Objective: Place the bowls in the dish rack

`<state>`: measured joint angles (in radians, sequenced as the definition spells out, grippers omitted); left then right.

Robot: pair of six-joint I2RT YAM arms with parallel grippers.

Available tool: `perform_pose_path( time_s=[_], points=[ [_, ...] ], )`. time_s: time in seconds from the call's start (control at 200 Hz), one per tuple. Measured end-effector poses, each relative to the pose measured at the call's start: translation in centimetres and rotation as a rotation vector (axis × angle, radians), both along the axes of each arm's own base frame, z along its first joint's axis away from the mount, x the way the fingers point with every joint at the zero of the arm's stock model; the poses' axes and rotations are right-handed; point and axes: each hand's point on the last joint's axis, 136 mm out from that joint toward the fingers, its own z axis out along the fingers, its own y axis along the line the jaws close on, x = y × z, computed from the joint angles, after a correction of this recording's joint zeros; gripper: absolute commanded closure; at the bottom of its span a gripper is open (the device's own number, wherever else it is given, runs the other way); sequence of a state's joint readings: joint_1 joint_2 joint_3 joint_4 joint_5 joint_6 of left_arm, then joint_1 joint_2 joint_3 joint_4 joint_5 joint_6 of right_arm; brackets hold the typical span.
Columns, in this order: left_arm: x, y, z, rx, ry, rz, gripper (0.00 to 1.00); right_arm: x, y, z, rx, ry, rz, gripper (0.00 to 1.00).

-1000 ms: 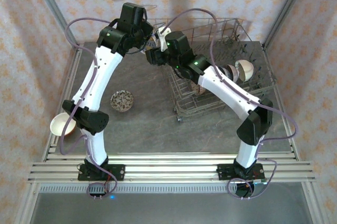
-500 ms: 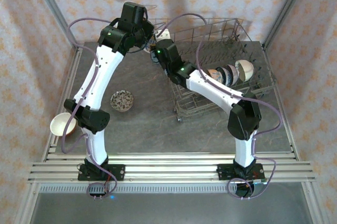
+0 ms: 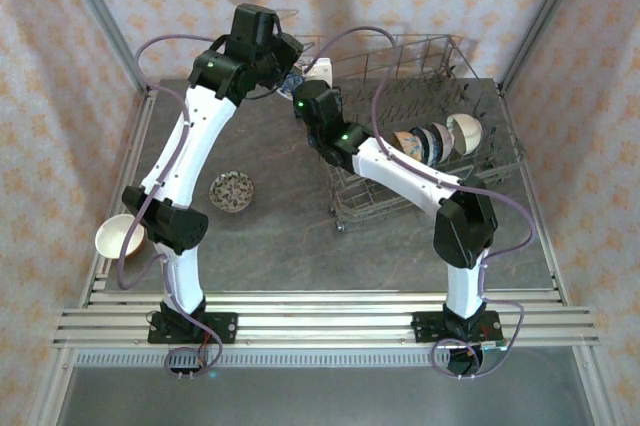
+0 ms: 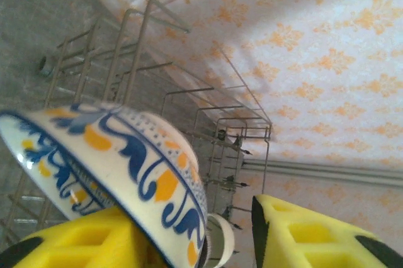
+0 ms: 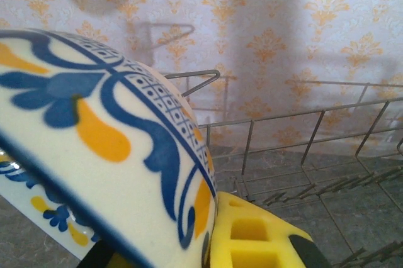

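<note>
- We find bare table [image 3: 290,226] between the mottled bowl [image 3: 232,191] and the dish rack [image 3: 410,96].
- The right arm [image 3: 400,168] crosses the rack's near-left side.
- A row of standing bowls [image 3: 440,136] fills its right end.
- A blue-patterned bowl [image 4: 113,161] crowds our way at the far-left corner.

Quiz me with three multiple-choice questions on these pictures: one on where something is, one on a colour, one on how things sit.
1. Where is the plain cream bowl? A) inside another bowl B) at the table's left edge C) on the floor
2. What colours are on the patterned bowl held up? A) green and red B) blue and orange C) black only
3. How do the bowls in the dish rack sit? A) on edge in a row B) stacked upside down C) lying flat
Answers: 1 B, the top view shows it there; 2 B, the wrist views show blue scrolls and orange dabs; 3 A, their rims stand upright.
</note>
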<state>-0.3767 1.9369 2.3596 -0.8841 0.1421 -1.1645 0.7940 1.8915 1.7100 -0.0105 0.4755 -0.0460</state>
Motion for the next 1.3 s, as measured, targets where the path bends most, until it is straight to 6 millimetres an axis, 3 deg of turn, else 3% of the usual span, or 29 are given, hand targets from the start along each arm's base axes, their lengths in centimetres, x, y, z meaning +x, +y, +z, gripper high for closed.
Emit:
perform_pose_path(
  time_s=[0.065,0.15,0.275,0.475,0.676,0.786,1.011,1.161,1.296],
  points=[
    [0.2,0.1,0.4,0.014,-0.024,-0.010,0.26,-0.1,-0.3,0.0,-0.015,0.013,-0.008,1.00],
    [0.4,0.1,1.4,0.051,-0.070,-0.035,0.01,0.0,-1.2,0.3,-0.032,0.042,-0.029,1.00],
    [0.9,0.5,4.1,0.086,-0.177,-0.037,0.01,0.8,-4.3,2.0,-0.026,0.079,-0.103,1.00],
    [1.3,2.1,6.2,0.180,-0.286,-0.036,0.01,3.3,-12.0,5.0,-0.034,0.110,-0.314,1.00],
    [1.4,4.5,6.2,0.319,-0.324,-0.036,0.01,5.5,-18.9,3.9,-0.115,0.190,-0.527,1.00],
    [1.8,5.5,3.7,0.416,-0.284,-0.055,0.01,6.8,-22.9,1.7,-0.190,0.254,-0.637,1.00],
    [2.6,9.2,-5.3,0.601,-0.094,-0.106,0.01,8.1,-30.6,-3.7,-0.299,0.410,-0.783,1.00],
    [2.8,12.2,-9.8,0.649,0.005,-0.104,0.01,8.4,-33.7,-4.6,-0.325,0.446,-0.828,1.00],
    [2.5,12.6,-12.2,0.653,0.050,-0.131,0.01,9.1,-35.4,-5.3,-0.346,0.460,-0.857,1.00]
  ],
)
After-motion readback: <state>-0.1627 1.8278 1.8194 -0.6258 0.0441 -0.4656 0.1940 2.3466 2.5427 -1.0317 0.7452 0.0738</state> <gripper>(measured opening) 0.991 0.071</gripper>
